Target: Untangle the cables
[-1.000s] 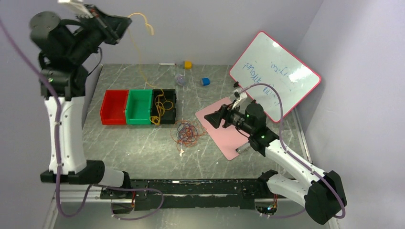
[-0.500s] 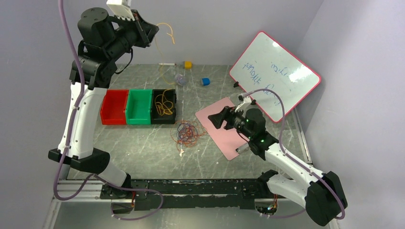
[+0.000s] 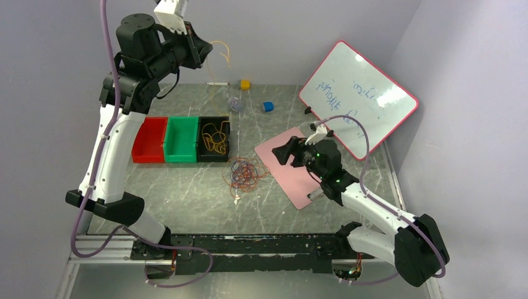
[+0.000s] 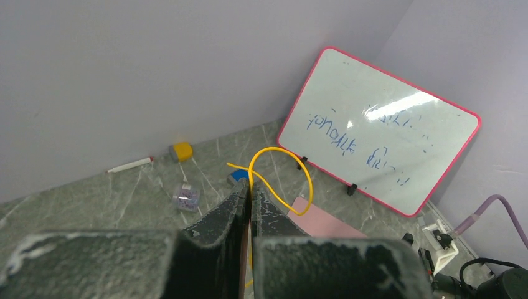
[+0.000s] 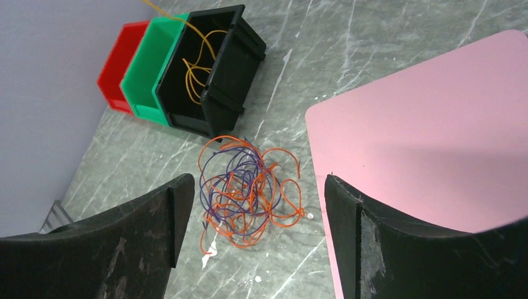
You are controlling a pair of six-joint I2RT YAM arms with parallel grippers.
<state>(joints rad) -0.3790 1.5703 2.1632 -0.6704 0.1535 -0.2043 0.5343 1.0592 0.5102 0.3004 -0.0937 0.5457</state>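
With left gripper (image 4: 250, 190) pinching yellow cable (image 4: 283, 152) and right gripper (image 3: 279, 154) wide, take limp, light tangle (image 5: 249, 190) by an outer loop.

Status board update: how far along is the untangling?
Done: yellow cable separated, mostly coiled in the black bin. In hand: left end effector shut on its end, raised. Left: orange and dark tangle; right end effector open, facing it.

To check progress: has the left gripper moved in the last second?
Yes. The left gripper has shifted right, toward the whiteboard, and now lines up with the black bin.
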